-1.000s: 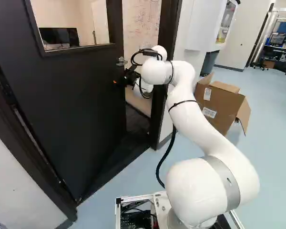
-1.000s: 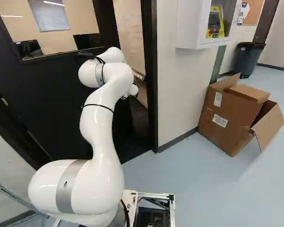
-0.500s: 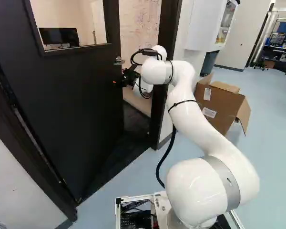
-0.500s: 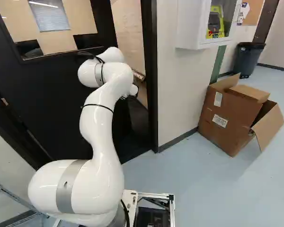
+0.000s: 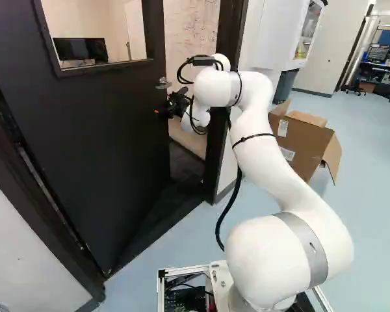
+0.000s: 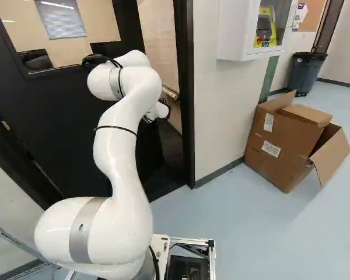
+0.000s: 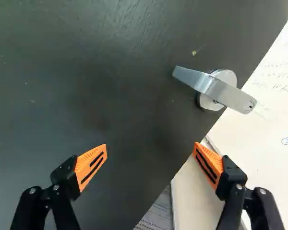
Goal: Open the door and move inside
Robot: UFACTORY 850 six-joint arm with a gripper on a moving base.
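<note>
The door (image 5: 97, 143) stands ajar, slightly wider than a second ago, and the arm (image 5: 270, 156) has shifted at its wrist. The claw (image 7: 150, 143) is spread, empty, with the handle (image 7: 216, 90) ahead (more pushing seems needed before driving in).

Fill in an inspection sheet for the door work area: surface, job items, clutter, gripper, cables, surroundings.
Surface: pale blue floor, nothing spilled seen
Job's things: dark door ajar; silver lever handle on it, ungripped
Clutter: cardboard box, flaps open, on the floor by the wall
Gripper: gripper open, nothing held
Cables: black cable hanging beside the arm
Surroundings: white wall cabinet, dark bin
</note>
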